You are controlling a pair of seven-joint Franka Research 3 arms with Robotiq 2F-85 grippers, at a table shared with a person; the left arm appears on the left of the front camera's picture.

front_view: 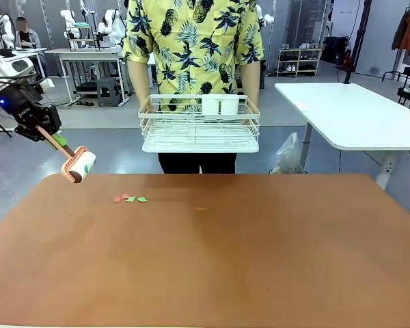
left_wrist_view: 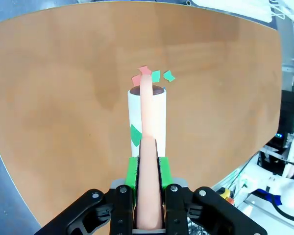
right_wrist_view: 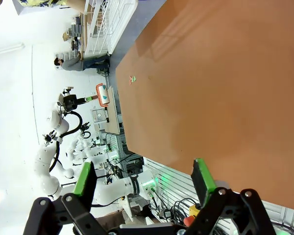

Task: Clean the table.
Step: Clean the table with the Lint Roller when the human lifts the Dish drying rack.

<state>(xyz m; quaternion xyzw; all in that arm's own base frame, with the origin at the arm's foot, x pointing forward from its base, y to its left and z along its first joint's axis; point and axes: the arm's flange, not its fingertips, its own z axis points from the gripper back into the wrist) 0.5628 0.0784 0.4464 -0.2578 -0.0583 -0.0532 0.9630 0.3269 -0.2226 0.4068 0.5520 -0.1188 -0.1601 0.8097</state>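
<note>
The surface [front_view: 260, 260], a wide reddish-brown table top, takes the lower half of the front view and reaches from the robot's side to the person at the far side. On it, in the far left part, lies a small group of paper scraps [front_view: 129, 199], some red and some green, close together. A little to the right of the scraps there is one tiny orange speck [front_view: 200, 208]; what it is I cannot tell.

To the left of the scraps, at the far left corner of the surface, a lint roller [front_view: 78, 165] hangs in the air, apart from the top. Its pale roll points down and its pink handle goes up to the left pincer [front_view: 46, 133], which is closed firmly around this handle. In the left wrist view the roll [left_wrist_view: 147, 117] points toward the scraps [left_wrist_view: 152, 76], with its end just before them, and one green scrap [left_wrist_view: 135, 134] sticks on the roll.

Behind the scraps, beyond the far edge, a person in a yellow leaf-print shirt [front_view: 191, 41] holds a white wire basket [front_view: 199, 124] with both hands. Far to the right of the scraps stands a white table [front_view: 355, 113].

In the right wrist view the right pincer [right_wrist_view: 143, 171] is spread wide and holds nothing, well apart from the scraps [right_wrist_view: 132, 80].
</note>
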